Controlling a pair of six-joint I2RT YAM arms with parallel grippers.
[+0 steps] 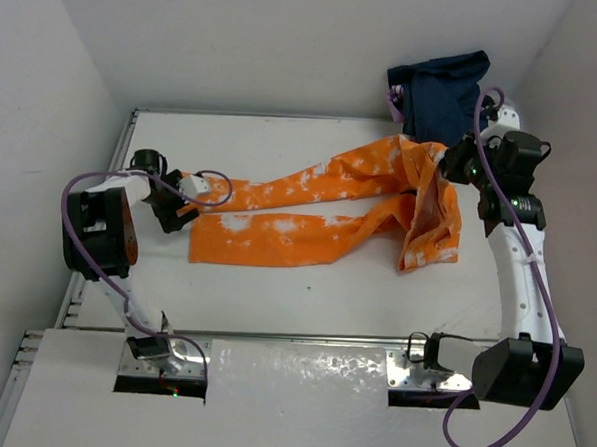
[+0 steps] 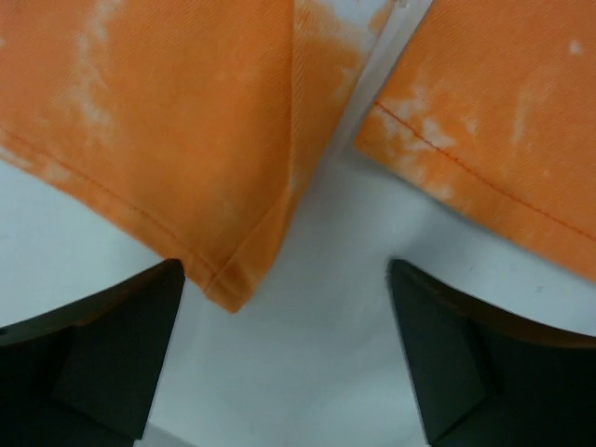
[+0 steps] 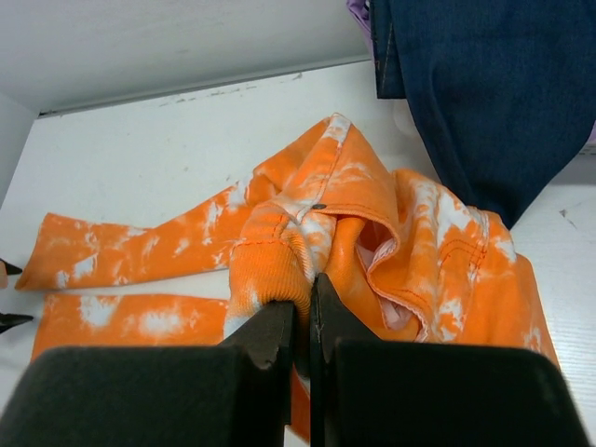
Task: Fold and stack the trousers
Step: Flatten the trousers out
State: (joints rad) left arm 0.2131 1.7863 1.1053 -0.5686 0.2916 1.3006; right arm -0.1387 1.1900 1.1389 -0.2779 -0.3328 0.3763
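Observation:
The orange tie-dye trousers (image 1: 309,209) lie across the table, legs pointing left, waist bunched at the right. My right gripper (image 1: 444,163) is shut on the waistband (image 3: 279,261) and holds it lifted above the table. My left gripper (image 1: 187,200) is open just left of the leg cuffs, low over the table. In the left wrist view both cuff ends (image 2: 186,140) lie ahead of the open fingers (image 2: 438,354), with bare table between the jaws; one cuff corner reaches close to the left finger.
A dark blue garment (image 1: 441,91) lies at the back right corner, also seen behind the trousers in the right wrist view (image 3: 484,93). White walls close the table at the back and left. Purple cables loop from both arms.

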